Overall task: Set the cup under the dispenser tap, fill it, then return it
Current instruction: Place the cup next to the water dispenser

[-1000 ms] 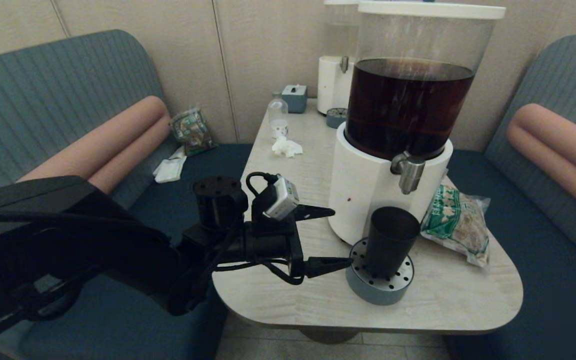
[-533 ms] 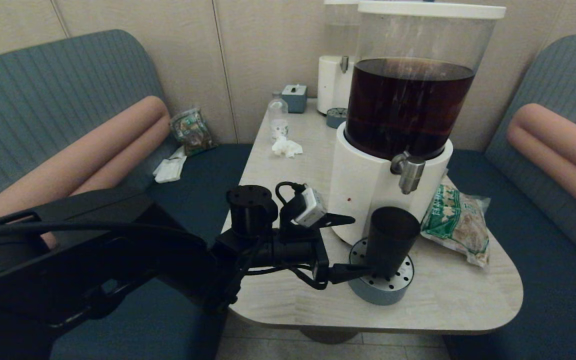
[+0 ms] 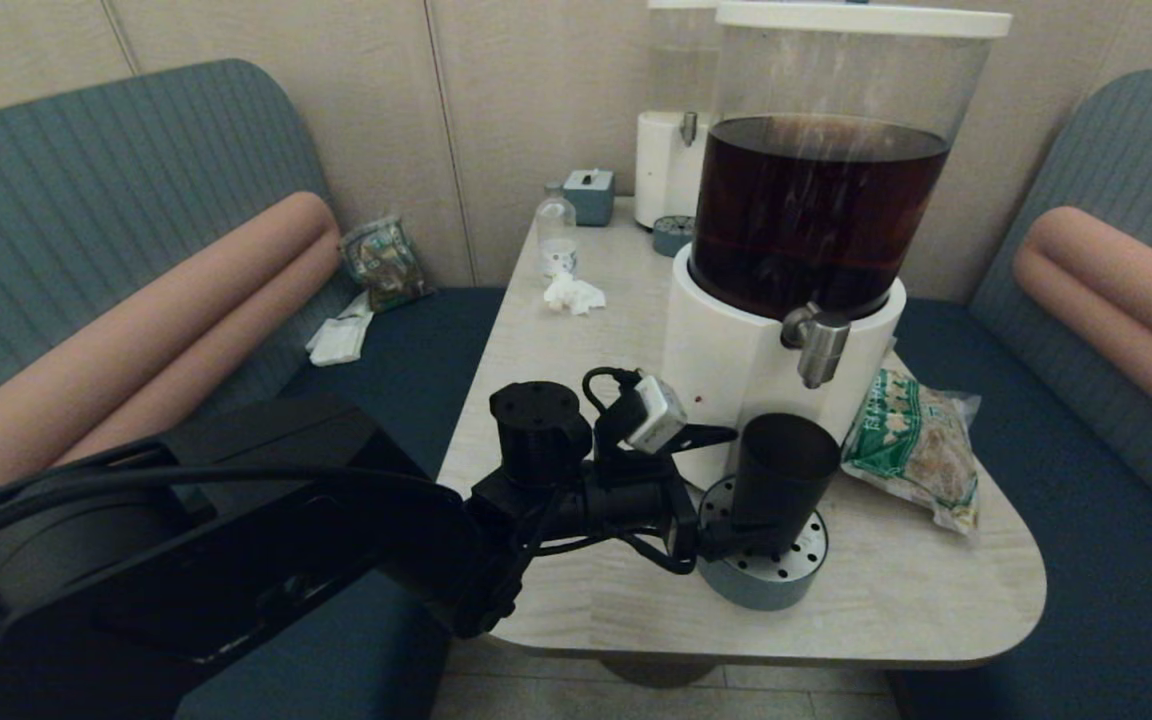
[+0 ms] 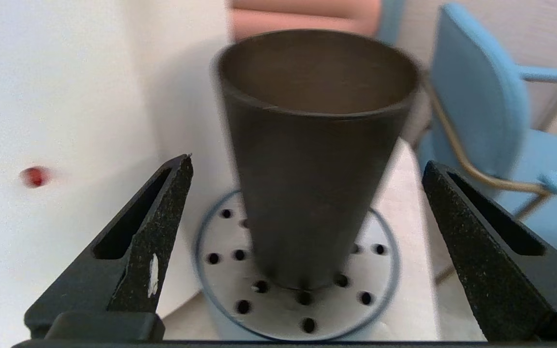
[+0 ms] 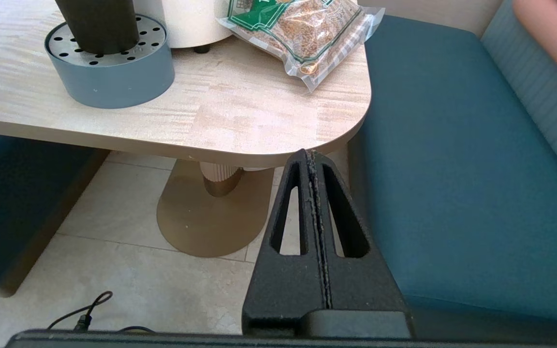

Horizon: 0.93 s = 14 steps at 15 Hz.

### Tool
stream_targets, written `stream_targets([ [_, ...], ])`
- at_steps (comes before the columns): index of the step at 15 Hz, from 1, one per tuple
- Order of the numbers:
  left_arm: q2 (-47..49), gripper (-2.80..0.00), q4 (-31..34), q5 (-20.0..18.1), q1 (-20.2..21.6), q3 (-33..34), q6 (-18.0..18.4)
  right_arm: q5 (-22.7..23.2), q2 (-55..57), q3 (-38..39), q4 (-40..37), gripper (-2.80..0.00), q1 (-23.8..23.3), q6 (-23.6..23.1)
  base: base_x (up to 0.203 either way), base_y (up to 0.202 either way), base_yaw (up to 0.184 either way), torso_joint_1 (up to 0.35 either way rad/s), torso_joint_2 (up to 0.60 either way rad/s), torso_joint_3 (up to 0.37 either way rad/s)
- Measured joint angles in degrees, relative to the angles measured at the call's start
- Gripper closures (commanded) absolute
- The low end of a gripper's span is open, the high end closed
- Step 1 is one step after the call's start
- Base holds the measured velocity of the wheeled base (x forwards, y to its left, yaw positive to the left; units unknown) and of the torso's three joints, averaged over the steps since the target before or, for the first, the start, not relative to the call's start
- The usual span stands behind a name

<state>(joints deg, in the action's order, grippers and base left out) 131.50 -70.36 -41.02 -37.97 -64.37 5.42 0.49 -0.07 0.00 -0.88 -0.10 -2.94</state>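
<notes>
Your left gripper (image 4: 307,169) has just slid in from the table edge, so its wide-open fingers now flank the cup (image 3: 781,478) untouched. It's standing on the grey drip tray (image 3: 764,580) below the dispenser tap (image 3: 816,345); looks grab-ready. Right gripper (image 5: 313,159) hangs pinched together, empty, beside the table.

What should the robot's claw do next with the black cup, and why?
Probably slide forward a bit and squeeze shut. The left claw is open, its fingers either side of the cup without touching. The cup stands on the round drip tray below the tap.
</notes>
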Motion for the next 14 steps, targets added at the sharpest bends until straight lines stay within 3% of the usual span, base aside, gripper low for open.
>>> stream_targets([
  [14,3.33,-2.8,-0.55,4.3,-2.58,-3.97,-0.8,0.01,0.0,0.0,0.0,0.0,0.0,-0.01,0.0,0.0,0.0,0.0,0.0,0.0],
])
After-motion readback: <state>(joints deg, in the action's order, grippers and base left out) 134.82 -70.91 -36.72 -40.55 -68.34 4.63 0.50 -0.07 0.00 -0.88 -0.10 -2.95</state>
